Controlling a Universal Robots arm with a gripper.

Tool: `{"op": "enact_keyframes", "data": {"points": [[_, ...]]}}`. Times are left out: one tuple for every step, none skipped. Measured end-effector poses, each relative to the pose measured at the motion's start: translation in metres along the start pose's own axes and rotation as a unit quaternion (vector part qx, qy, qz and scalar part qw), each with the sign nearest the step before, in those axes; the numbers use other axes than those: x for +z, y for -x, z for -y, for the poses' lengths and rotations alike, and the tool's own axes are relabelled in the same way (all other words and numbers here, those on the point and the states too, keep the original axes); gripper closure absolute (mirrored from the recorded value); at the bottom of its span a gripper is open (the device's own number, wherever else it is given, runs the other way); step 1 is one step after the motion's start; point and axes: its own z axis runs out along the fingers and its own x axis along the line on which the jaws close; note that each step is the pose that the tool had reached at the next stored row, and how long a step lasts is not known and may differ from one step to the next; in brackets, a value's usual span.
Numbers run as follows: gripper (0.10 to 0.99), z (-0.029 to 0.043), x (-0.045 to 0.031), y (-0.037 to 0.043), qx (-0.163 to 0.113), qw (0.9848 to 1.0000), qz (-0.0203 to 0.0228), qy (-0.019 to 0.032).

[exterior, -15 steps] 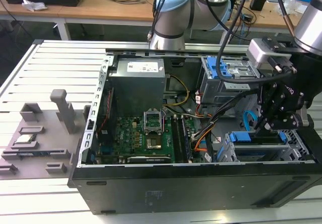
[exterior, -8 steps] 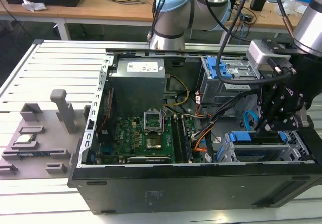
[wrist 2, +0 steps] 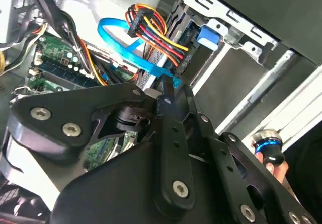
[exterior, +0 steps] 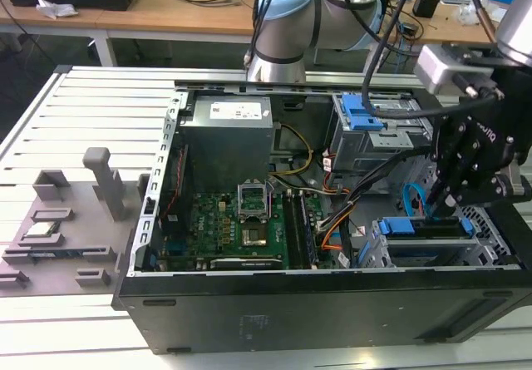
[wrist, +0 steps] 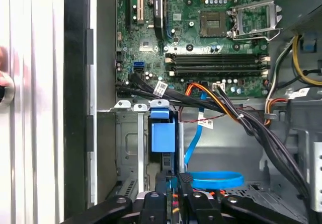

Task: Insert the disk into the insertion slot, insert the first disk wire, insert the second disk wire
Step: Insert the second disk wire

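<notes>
Hand (wrist 2: 168, 90) clenched on the second disk wire (wrist 2: 118, 38) plug at the disk (exterior: 424, 230), seated in the insertion slot (exterior: 399, 254); first disk wire (wrist 2: 156, 30) alongside.

You've got a matt black gripper (wrist 2: 168, 90) w/ bare metal screws. Second disk wire (wrist 2: 118, 40) looks smooth, glossy blue plastic. Insertion slot (wrist: 128, 148) is dull grey sheet metal; table (exterior: 83, 112) is ribbed, pale metal.
</notes>
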Motion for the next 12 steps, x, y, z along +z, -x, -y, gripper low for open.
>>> {"op": "enact_keyframes", "data": {"points": [[0.98, -0.0004, -0.009, 0.0005, 0.0, 1.0, 0.0, 0.0], [0.98, -0.0006, -0.0157, 0.0002, 0.0, 1.0, 0.0, 0.0], [0.98, -0.0008, -0.0192, 0.0, 0.0, 1.0, 0.0, 0.0], [0.98, -0.0009, -0.0217, -0.0002, 0.0, 1.0, 0.0, 0.0], [0.98, -0.0009, -0.0228, -0.0002, 0.0, 1.0, 0.0, 0.0], [0.98, -0.0009, -0.0229, -0.0002, 0.0, 1.0, 0.0001, 0.0], [0.98, -0.0009, -0.0229, -0.0002, 0.0, 1.0, 0.0002, 0.0], [0.98, -0.0009, -0.0229, -0.0002, 0.0, 1.0, 0.0002, 0.0], [0.98, -0.0009, -0.0231, -0.0002, 0.0, 1.0, 0.0, 0.0], [0.98, -0.0009, -0.0231, -0.0002, 0.0, 1.0, 0.0, 0.0], [0.98, -0.0009, -0.0231, -0.0002, 0.0, 1.0, 0.0, 0.0], [0.98, -0.0009, -0.0231, -0.0002, 0.0, 1.0, 0.0, 0.0]]}}
